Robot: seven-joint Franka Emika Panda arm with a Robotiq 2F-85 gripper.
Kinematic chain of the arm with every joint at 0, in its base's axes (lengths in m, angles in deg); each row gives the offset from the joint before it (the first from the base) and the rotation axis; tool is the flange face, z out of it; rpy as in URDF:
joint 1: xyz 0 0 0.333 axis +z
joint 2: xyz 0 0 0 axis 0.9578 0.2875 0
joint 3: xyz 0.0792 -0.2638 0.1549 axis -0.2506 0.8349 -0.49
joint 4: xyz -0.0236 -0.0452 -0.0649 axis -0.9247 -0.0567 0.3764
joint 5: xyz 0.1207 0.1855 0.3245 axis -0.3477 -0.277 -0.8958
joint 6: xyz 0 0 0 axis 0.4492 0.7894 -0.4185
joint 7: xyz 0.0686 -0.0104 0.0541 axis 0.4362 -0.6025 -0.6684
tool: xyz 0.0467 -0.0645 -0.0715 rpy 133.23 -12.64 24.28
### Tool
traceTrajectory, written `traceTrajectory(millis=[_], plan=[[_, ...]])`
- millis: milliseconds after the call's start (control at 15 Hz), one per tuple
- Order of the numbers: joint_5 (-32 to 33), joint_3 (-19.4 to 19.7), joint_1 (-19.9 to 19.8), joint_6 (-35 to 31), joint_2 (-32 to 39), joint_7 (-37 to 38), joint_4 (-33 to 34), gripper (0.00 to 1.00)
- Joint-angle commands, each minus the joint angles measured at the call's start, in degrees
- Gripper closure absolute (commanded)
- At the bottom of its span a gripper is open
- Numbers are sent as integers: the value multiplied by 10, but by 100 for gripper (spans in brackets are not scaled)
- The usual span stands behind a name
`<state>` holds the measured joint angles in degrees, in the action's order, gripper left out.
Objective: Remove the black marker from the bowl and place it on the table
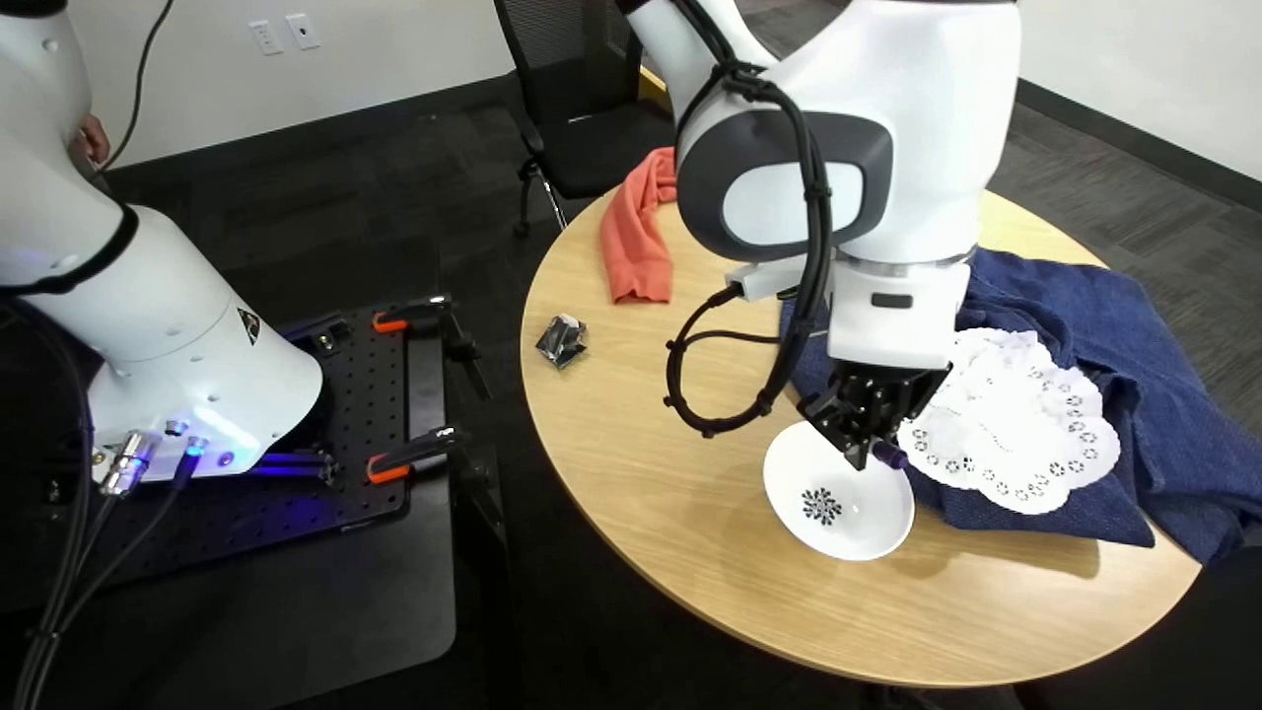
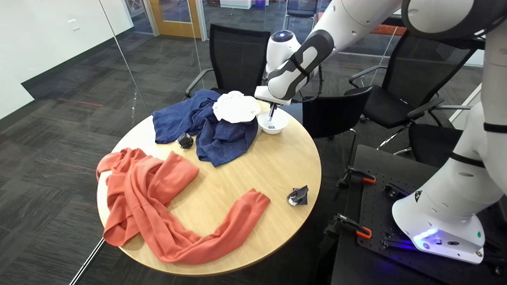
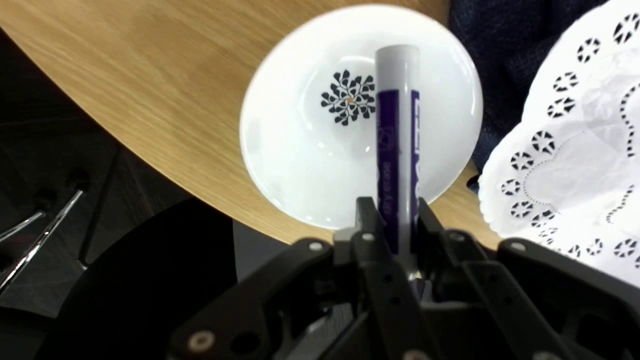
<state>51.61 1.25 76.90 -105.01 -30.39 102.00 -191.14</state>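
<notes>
1. the gripper grasps the marker between its clenched jaws.
2. the marker's white end juts beyond them, over the bowl.
3. whether it touches the bowl, i cannot tell.

White walls with a dark baseboard border the dark grey carpet on my feed; I make out black mesh-backed chairs and, farther off, a wooden door.

the round wooden table bore a white bowl, blue denim, coral garment, crumpled wrapper and black lump.
</notes>
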Motion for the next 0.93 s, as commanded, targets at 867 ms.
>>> traceTrajectory(millis=[867], plan=[[39, -150, 14, 56, -66, -139, -70, 95]])
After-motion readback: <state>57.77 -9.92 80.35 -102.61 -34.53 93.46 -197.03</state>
